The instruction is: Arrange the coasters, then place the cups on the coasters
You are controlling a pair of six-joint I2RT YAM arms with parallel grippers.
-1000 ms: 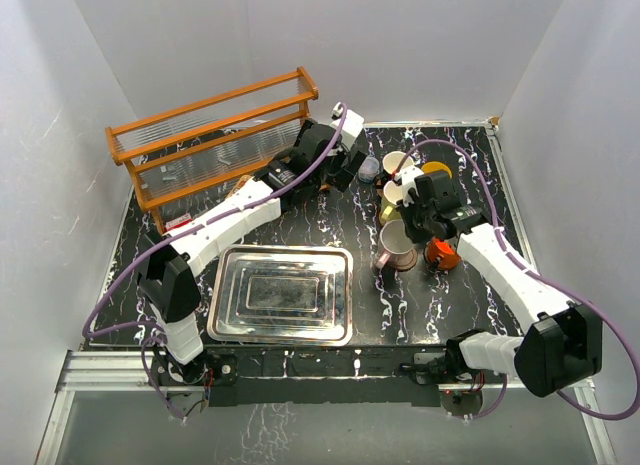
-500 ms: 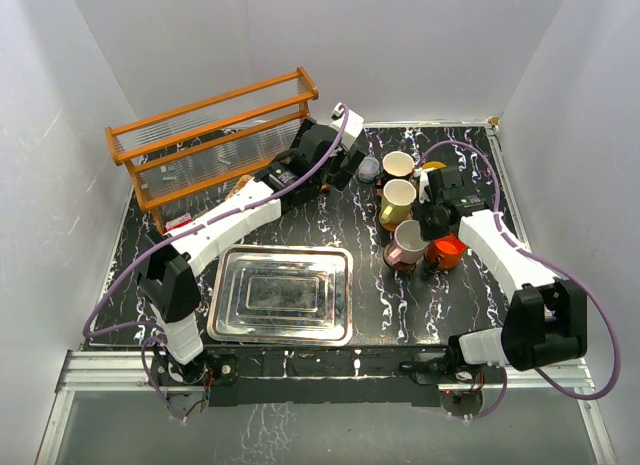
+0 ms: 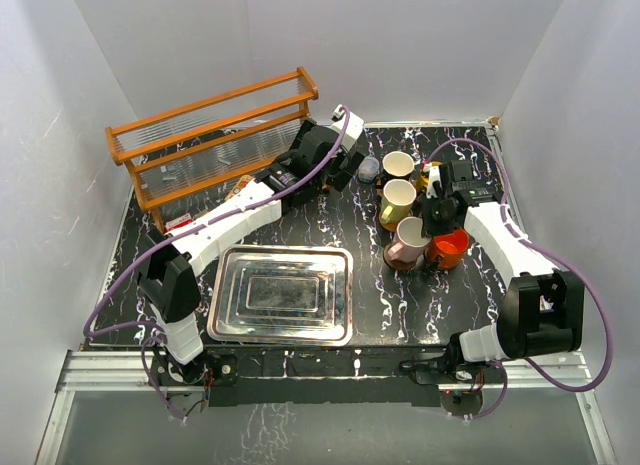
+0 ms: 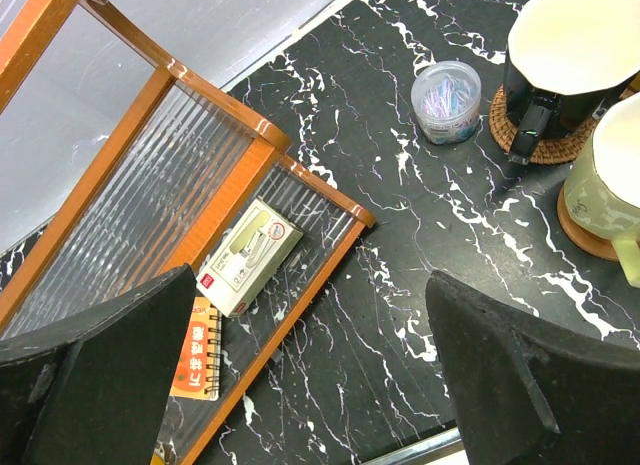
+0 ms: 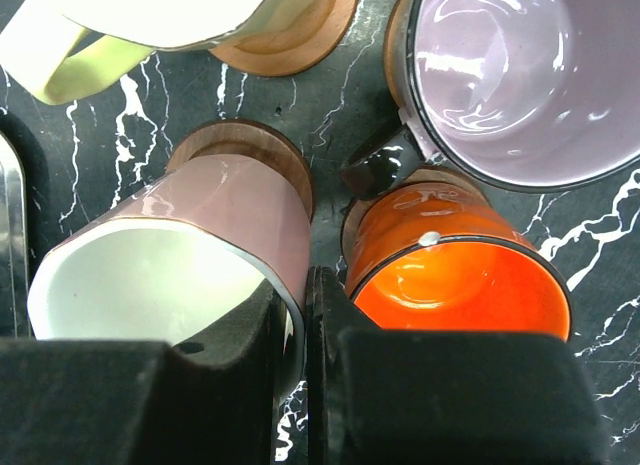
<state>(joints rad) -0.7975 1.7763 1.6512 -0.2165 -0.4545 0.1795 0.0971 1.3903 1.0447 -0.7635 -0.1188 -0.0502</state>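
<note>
My right gripper (image 5: 298,285) is shut on the rim of the pale pink cup (image 5: 190,245), one finger inside the cup and one outside. The cup's base rests on a brown coaster (image 5: 245,145). Close to its right, the red-orange cup (image 5: 460,275) stands on its own coaster. Behind them are the mauve cup (image 5: 510,75) and the olive-yellow cup (image 5: 170,15) on a coaster (image 5: 300,40). A cream-lined cup (image 4: 580,45) sits on a woven coaster (image 4: 540,135). The yellow cup (image 3: 436,169) is partly hidden by my right arm. My left gripper (image 4: 310,385) hangs open and empty above the table.
An orange wooden rack (image 3: 215,135) with ribbed panels stands at the back left, with a stapler box (image 4: 250,255) under it. A small grey-blue pot (image 4: 447,102) sits left of the cups. A metal tray (image 3: 282,293) lies near the front.
The right arm has swung right and back, carrying the pink cup a little right, closer to the red-orange cup. The left arm has not moved.
</note>
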